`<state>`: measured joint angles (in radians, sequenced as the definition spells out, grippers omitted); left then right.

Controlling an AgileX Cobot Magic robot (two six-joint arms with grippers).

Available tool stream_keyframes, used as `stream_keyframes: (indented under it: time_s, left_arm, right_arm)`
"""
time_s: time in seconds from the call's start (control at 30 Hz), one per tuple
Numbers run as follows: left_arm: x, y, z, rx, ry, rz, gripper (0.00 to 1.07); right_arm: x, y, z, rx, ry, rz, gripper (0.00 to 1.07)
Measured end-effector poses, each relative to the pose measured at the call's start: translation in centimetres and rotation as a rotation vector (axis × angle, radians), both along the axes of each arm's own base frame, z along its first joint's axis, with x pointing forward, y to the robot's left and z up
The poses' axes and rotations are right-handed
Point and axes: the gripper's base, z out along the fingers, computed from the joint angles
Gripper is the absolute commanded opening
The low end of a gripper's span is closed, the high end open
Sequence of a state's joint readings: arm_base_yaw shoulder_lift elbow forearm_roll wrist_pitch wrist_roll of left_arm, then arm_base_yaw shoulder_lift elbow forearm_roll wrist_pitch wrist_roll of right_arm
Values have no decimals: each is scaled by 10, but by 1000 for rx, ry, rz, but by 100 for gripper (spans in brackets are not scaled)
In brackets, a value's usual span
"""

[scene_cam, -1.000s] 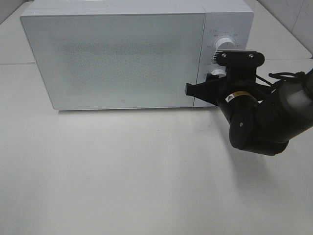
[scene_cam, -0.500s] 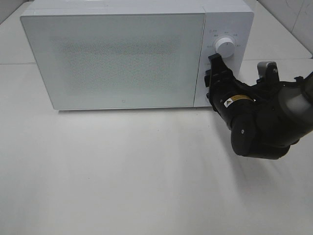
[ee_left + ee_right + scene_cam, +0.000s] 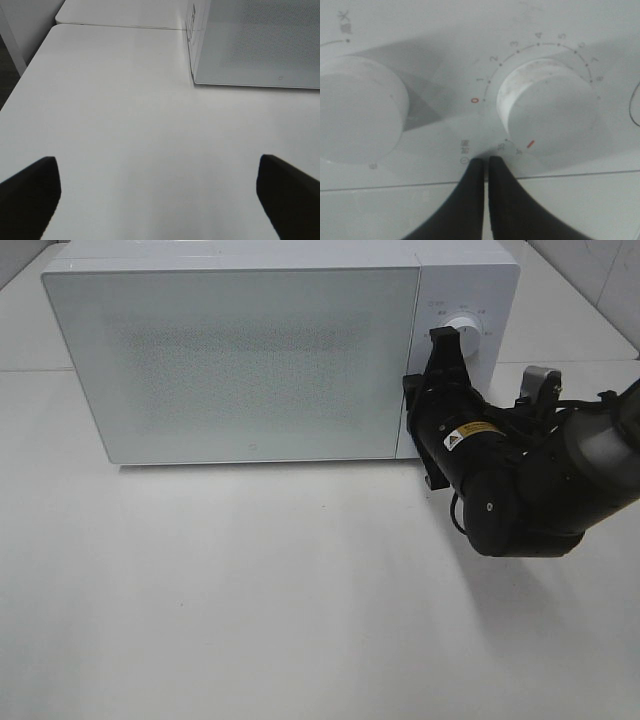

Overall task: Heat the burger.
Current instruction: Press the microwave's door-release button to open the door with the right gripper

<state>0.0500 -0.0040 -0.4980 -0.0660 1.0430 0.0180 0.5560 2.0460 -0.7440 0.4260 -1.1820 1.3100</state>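
The burger is out of view. A white microwave [image 3: 240,360] stands at the back of the table with its frosted door closed. My right gripper [image 3: 441,340] [image 3: 484,162] is up against its control panel, fingers shut together with nothing between them. The fingertips rest just beside the numbered timer knob [image 3: 550,105], apart from it. A second plain knob [image 3: 355,110] sits on the other side, and one knob [image 3: 466,332] shows past the gripper in the high view. My left gripper [image 3: 160,200] hangs open over bare table near the microwave's left corner [image 3: 192,75].
The black right arm [image 3: 530,490] lies across the table's right side in front of the panel. A white table [image 3: 250,600] spreads in front of the microwave. A tiled wall [image 3: 600,270] rises at the far right.
The right wrist has rolled from level to upright at the control panel. Its jaws, earlier apart around the lower knob, have closed on nothing. The left gripper shows no change.
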Motion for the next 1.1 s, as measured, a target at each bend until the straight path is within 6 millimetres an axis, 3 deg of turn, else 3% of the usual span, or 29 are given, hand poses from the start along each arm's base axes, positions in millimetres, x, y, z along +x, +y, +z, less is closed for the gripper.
stream_keyframes:
  time_s: [0.2,0.27,0.47,0.9,1.1]
  left_arm:
    - [0,0,0,0,0,0,101]
    - [0,0,0,0,0,0,101]
    - [0,0,0,0,0,0,101]
    - [0,0,0,0,0,0,101]
    - [0,0,0,0,0,0,101]
  right_arm:
    - [0,1,0,-6,-2,9,15]
    - [0,2,0,-8,-4,18,31]
    - [-1,4,1,-30,18,37,50]
    - [-12,4,26,-195,103,128,51]
    - [-25,7,40,-380,159,269,51]
